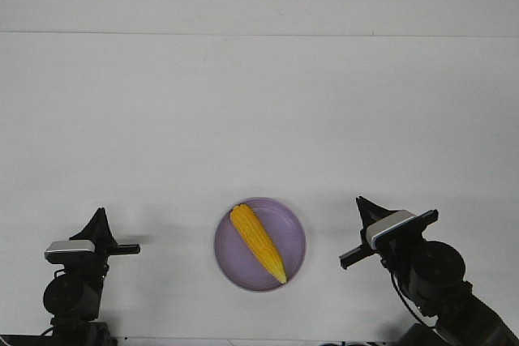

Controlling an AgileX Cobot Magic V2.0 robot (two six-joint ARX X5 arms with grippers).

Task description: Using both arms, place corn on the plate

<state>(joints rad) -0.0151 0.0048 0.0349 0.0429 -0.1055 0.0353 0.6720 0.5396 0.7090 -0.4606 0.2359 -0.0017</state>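
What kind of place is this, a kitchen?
Probably a robot test bench, not a kitchen: a bare white table, two black arms' grippers, and only corn on a purple plate.

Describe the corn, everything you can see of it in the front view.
The corn is a yellow-orange tapered cob, toy-like and smooth-looking, with faint kernel rows. It lies flat on the lavender plate, diagonally: its blunt, wider end points toward the far left rim and its pointed tip toward the near right rim. It fits inside the rim. Only the plate touches it; both grippers stand apart, one on either side of the plate.
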